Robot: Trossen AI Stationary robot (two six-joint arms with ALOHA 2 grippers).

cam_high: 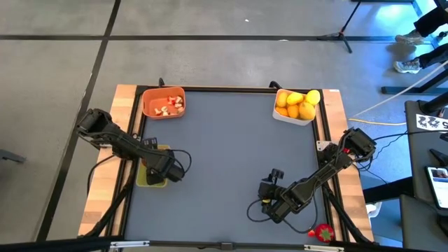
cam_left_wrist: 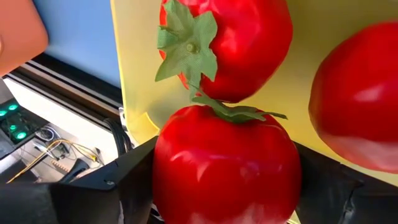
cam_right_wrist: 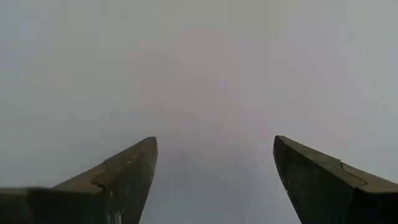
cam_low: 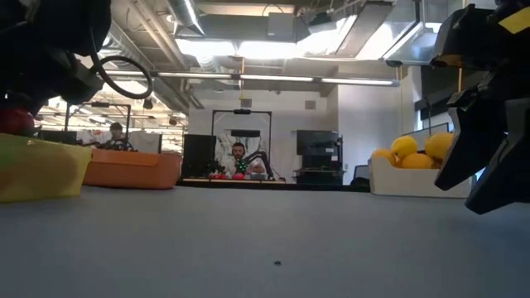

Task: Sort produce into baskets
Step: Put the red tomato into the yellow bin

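A red tomato (cam_left_wrist: pixel 224 165) sat between the two fingers of the left pincer (cam_left_wrist: pixel 217 186), held over the yellow-green basket (cam_high: pixel 148 178) at the left edge of the counter (cam_high: pixel 231 154). In the left wrist view its green top (cam_left_wrist: pixel 233 112) faced away from the camera, toward the basket floor, so its stem-to-tip axis ran roughly along the pincer's reach. The fingers touched its sides, so it was grasped, not released. Two more red fruits lay in that basket: one (cam_left_wrist: pixel 239 43) with its leafy top (cam_left_wrist: pixel 186 40) turned toward the camera, touching the held fruit's leaves, and another (cam_left_wrist: pixel 357 99) just beside them.

The step in hand looked like setting this fruit down among its own kind. The next move would call for lowering a little and spreading the fingers, with care not to shove the neighbouring fruit out.

The orange basket (cam_high: pixel 164 102) at the far left held small pale-and-red bits. The white basket (cam_high: pixel 297 106) at the far right was full of yellow and orange citrus. One red fruit (cam_high: pixel 323 232) lay unsorted at the near right edge, on the grey mat. The right pincer (cam_high: pixel 269 203) hung close by it over bare counter, fingers spread wide and gripping nothing.
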